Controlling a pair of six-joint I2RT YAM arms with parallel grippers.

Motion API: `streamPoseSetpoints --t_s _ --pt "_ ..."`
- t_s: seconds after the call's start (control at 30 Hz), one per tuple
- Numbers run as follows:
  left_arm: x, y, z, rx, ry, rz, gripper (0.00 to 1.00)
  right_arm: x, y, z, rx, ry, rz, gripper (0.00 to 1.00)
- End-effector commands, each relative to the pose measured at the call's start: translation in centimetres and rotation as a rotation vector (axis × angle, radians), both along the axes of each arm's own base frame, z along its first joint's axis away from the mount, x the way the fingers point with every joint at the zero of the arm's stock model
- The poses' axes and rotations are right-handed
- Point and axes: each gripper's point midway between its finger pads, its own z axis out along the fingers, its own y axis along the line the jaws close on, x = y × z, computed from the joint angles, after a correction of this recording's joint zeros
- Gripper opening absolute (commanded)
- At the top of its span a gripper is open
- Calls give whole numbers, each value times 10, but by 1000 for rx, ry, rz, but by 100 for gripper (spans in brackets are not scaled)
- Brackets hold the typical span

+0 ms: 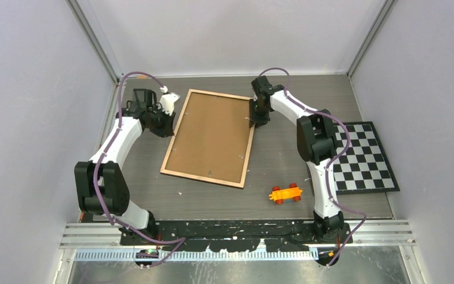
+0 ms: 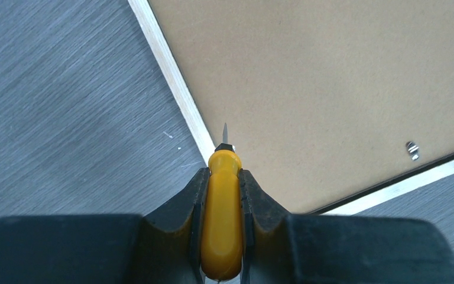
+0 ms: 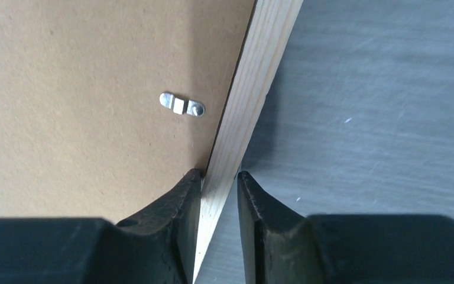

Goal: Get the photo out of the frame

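**Frame face down, clips come first**

The frame [image 1: 210, 137] lies back-up mid-table, so the photo is hidden beneath its brown board. At the frame's 2 o'clock edge the right gripper [image 3: 220, 177] straddles the wooden rim [image 3: 242, 112], fingers nearly closed; I cannot tell whether they pinch yet. At 10 o'clock the left gripper [image 2: 223, 174] is clamped on a yellow screwdriver [image 2: 221, 219]. It is probably best to steady the rim, then slide the blade shallowly under each metal clip [image 3: 181, 105].

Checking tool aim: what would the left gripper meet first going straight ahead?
Probably the frame's brown backing board, just inside its light wooden rim, reached first by the held yellow-handled tool; depth unclear.
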Motion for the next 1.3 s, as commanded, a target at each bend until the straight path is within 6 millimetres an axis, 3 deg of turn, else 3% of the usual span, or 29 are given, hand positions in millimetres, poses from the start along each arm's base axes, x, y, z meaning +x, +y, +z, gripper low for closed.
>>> streamPoseSetpoints --t_s 0.0,0.13,0.33,0.4,0.5,0.6,0.77,0.93,1.27 --pt "2 -7 10 52 -71 -74 0 30 -44 -12 -114 -42 -42 31" --pt "1 -17 4 95 -84 -129 0 47 -36 -3 -85 -94 -16 22" --pt "7 -27 -1 121 -97 -171 0 53 -17 8 12 -110 44 20" --pt "7 -31 -3 139 -101 -197 0 49 -13 8 31 -94 62 26" --pt "6 -36 -6 166 -102 -237 0 40 -14 13 37 -77 71 52" --pt "2 -37 -11 193 -98 -276 0 26 -12 21 64 -62 72 57" --pt "-5 -39 -17 234 -97 -325 0 2 -10 23 109 2 47 58" --pt "-9 -37 -25 270 -84 -352 0 -16 -6 12 117 54 44 57" --pt "-19 -28 -39 342 -67 -386 0 -29 -15 -13 60 104 1 45"
